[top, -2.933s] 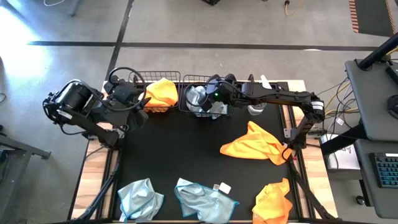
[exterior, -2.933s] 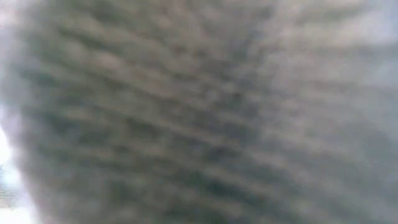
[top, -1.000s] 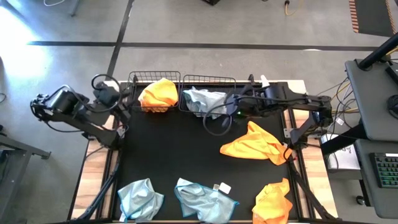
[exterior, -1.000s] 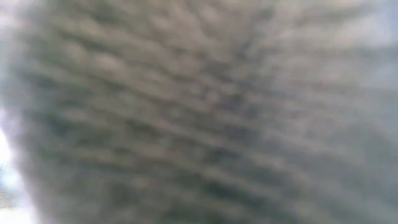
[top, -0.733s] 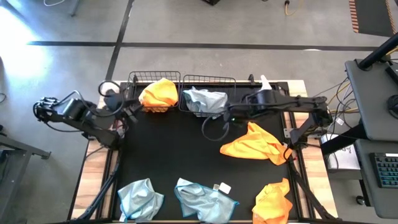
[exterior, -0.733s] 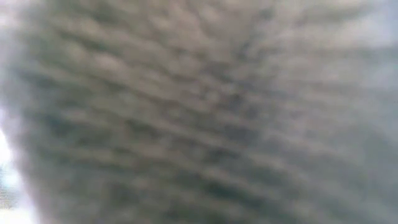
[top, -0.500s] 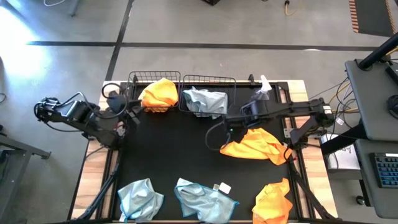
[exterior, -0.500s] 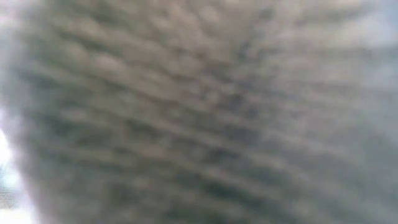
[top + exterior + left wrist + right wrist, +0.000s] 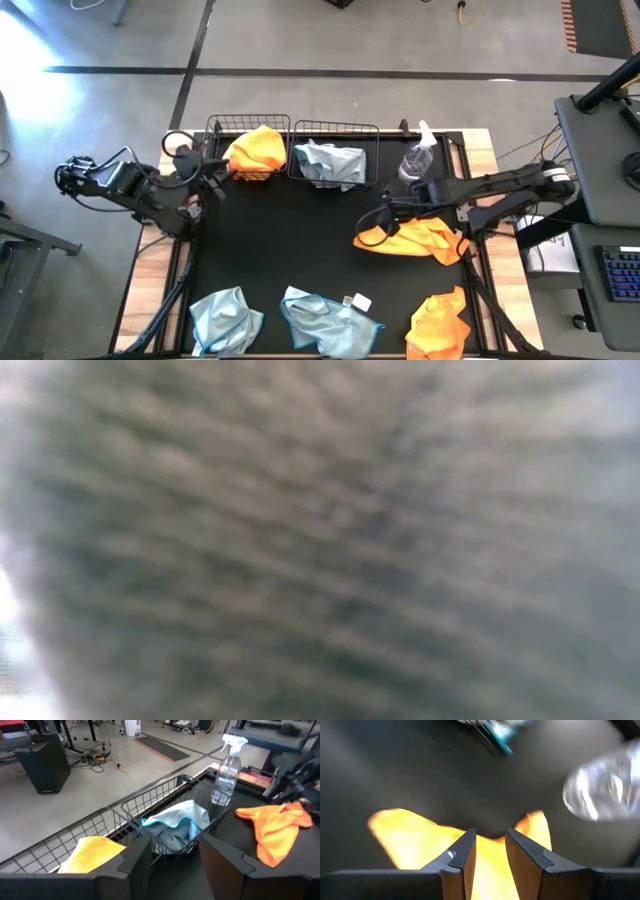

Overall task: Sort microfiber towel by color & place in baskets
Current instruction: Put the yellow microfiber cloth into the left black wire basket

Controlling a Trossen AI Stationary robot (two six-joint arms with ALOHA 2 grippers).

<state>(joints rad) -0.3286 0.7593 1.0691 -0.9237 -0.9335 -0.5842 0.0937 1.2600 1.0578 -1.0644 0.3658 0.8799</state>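
From above, the black-covered tabletop (image 9: 290, 250) carried two black wire-grid rectangular baskets along its far edge: the left basket (image 9: 222, 128) held a crumpled bright orange microfiber towel (image 9: 254, 150), the right basket (image 9: 352, 130) a pale blue-grey microfiber towel (image 9: 333, 162). A clear plastic spray bottle (image 9: 417, 157) stood just right of the right basket. The right end effector (image 9: 374, 220) hung over the left end of a spread orange towel (image 9: 420, 238) on the right side of the tabletop, while the left end effector (image 9: 210, 172) waited at the far left edge beside the left basket. Two blue-grey towels (image 9: 226, 318) (image 9: 330, 320) and another orange towel (image 9: 440, 325) lay along the near edge. The low view showed only an unreadable grey blur. In the left wrist view, the left end effector (image 9: 175, 857) had its fingers well apart and empty, facing the two baskets, the blue-grey towel (image 9: 175, 822), the spray bottle (image 9: 225, 770) and the spread orange towel (image 9: 275, 827). In the right wrist view, the right end effector (image 9: 490, 847) had its fingers slightly parted with nothing clamped, directly over the orange towel (image 9: 415, 840).
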